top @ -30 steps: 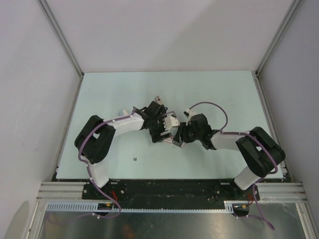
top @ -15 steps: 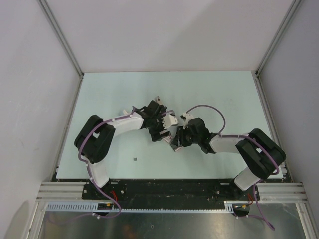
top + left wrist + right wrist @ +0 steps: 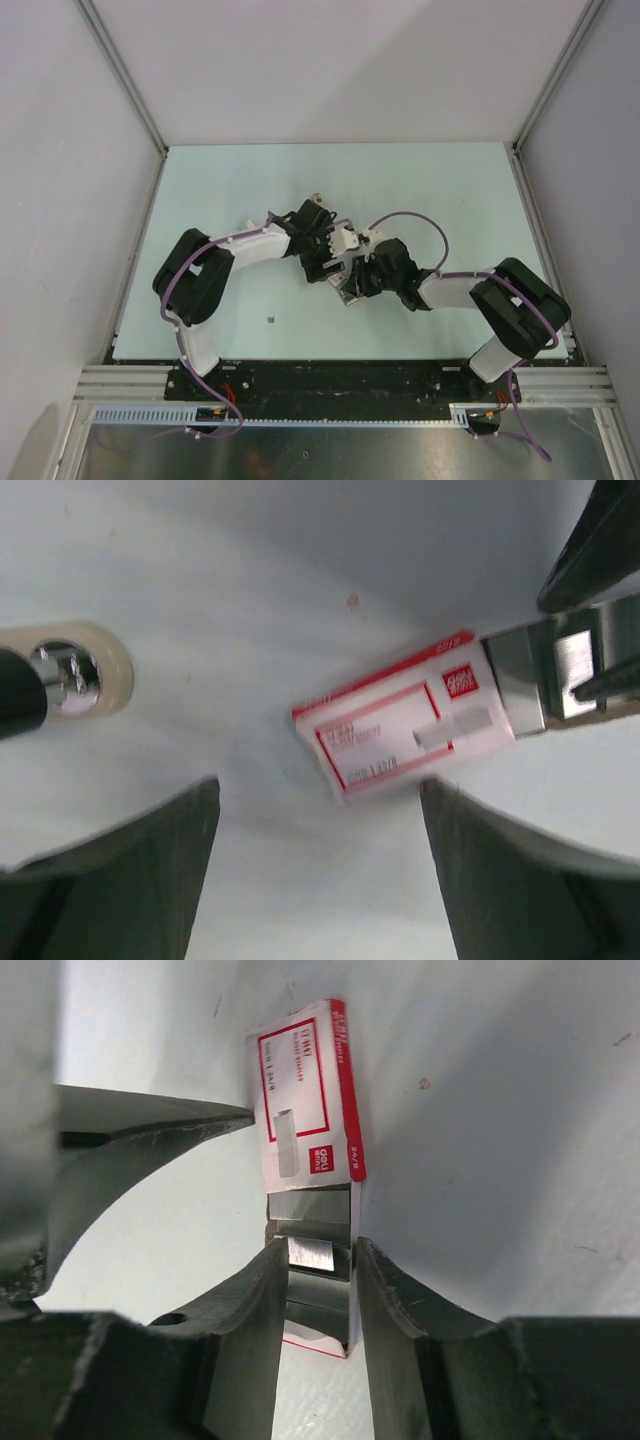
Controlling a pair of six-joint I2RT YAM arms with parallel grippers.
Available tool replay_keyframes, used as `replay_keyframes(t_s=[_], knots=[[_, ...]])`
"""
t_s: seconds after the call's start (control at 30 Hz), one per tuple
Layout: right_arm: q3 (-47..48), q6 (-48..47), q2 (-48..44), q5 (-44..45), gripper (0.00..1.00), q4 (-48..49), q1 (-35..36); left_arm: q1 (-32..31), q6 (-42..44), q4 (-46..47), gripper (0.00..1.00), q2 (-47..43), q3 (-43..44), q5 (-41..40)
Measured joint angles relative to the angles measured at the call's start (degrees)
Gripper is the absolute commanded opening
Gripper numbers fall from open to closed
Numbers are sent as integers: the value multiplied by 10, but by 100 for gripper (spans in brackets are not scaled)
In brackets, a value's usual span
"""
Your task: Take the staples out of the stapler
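Note:
A white-and-red staple box (image 3: 305,1100) lies on the table with its tray pulled out, and grey staple strips (image 3: 312,1218) lie in the tray. My right gripper (image 3: 318,1260) is shut on the tray's sides. In the left wrist view the box (image 3: 400,725) sits just ahead of my open, empty left gripper (image 3: 320,790). The staples (image 3: 560,670) show at the right. The stapler's beige end with a chrome part (image 3: 70,675) is at the left edge. From above, both grippers meet over the box (image 3: 347,291), and the stapler is hidden.
A tiny dark bit (image 3: 271,319) lies on the pale table (image 3: 230,190) near the front left. Grey walls enclose the table on three sides. The left gripper's finger (image 3: 150,1130) is close beside the box.
My right gripper has slid a little to the left with the box, closer to the left gripper. The left arm has shifted only slightly.

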Motion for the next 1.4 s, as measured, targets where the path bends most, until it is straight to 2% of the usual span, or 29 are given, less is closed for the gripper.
replay_keyframes(t_s=[0.2,0.4,0.47,0.57,0.73,1.0,1.1,1.4], knots=[[-7,8,0,9,38,12,10,2,-2,-1,87,6,7,2],[-20,19,-22,20,60,7,18,6,-1,-2,88,9,11,6],[-27,20,-34,24,64,6,21,6,0,-2,88,9,11,10],[-47,19,-59,32,63,5,25,9,0,-2,88,8,11,12],[-99,21,-120,59,54,-3,35,20,-1,-9,88,8,11,23],[-144,43,-179,133,13,-36,80,30,0,-37,87,9,37,41],[-146,54,-177,146,8,-35,83,30,1,-43,87,9,46,49],[-132,67,-124,147,6,22,85,30,7,-58,86,28,50,55]])
